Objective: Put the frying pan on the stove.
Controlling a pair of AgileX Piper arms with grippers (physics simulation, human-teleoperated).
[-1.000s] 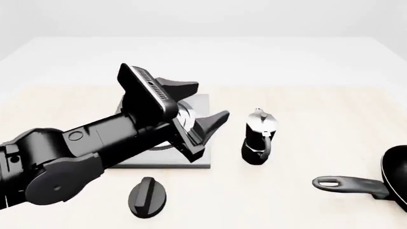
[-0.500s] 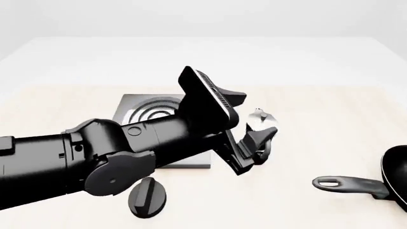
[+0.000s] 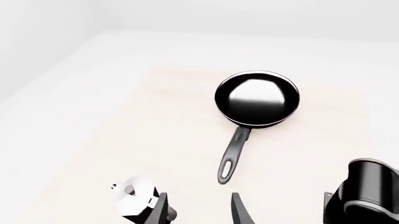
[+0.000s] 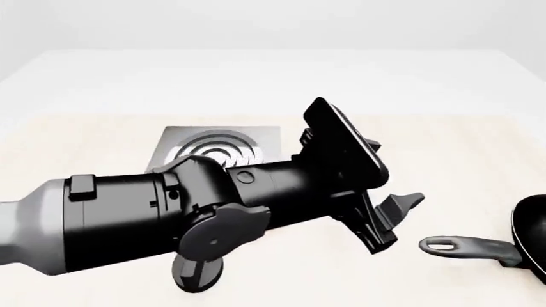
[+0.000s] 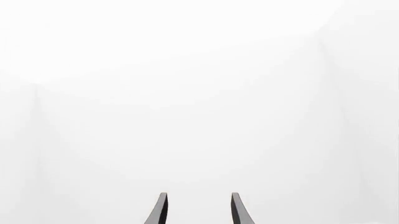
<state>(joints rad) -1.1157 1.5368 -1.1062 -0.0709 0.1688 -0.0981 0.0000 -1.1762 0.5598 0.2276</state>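
The frying pan [image 4: 534, 238] lies at the table's right edge, partly cut off in the front view, with its long handle [image 4: 467, 247] pointing left. The left wrist view shows the whole frying pan [image 3: 257, 99], black and glossy, handle [image 3: 233, 155] towards the camera. My left gripper [image 4: 390, 220] is open and empty, hovering just left of the handle's end; its fingertips [image 3: 239, 209] point towards the handle. The stove [image 4: 217, 146], grey with silver rings, sits centre-left, half hidden by my left arm. My right gripper [image 5: 198, 210] is open, facing only blank white.
A moka pot [image 3: 134, 200] stands beside the left fingers, hidden behind the arm in the front view. A black oval knob [image 4: 194, 274] lies near the front edge under the arm. A dark rounded part [image 3: 367, 196] shows at one corner of the left wrist view.
My left arm has swung right, from over the stove, past the moka pot, to just short of the pan handle. The stove's rings are uncovered; the pot is now hidden.
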